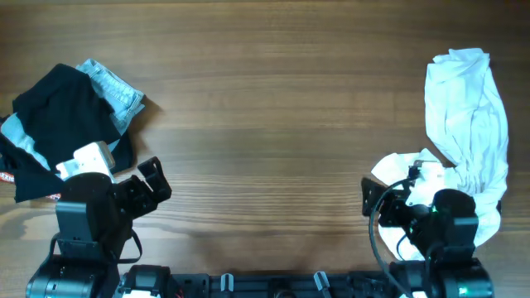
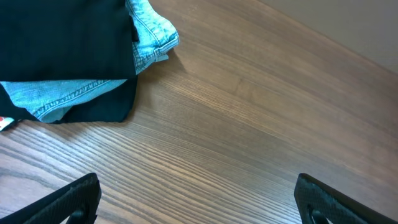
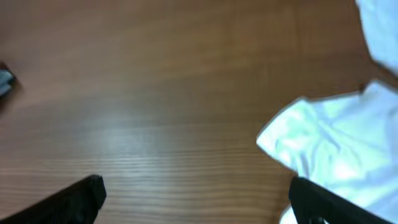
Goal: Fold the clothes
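Beside right gripper (image 3: 196, 185), white cloth (image 3: 336, 155), crumpled

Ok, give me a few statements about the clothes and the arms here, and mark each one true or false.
1. The white garment lies on the robot's right side of the table. True.
2. The left gripper is clamped on the black garment. False: its fingers are spread over bare wood, holding nothing.
3. Pale blue denim pokes out from under the black garment. True.
4. The white garment is folded into a neat square. False: it lies crumpled in a long heap.
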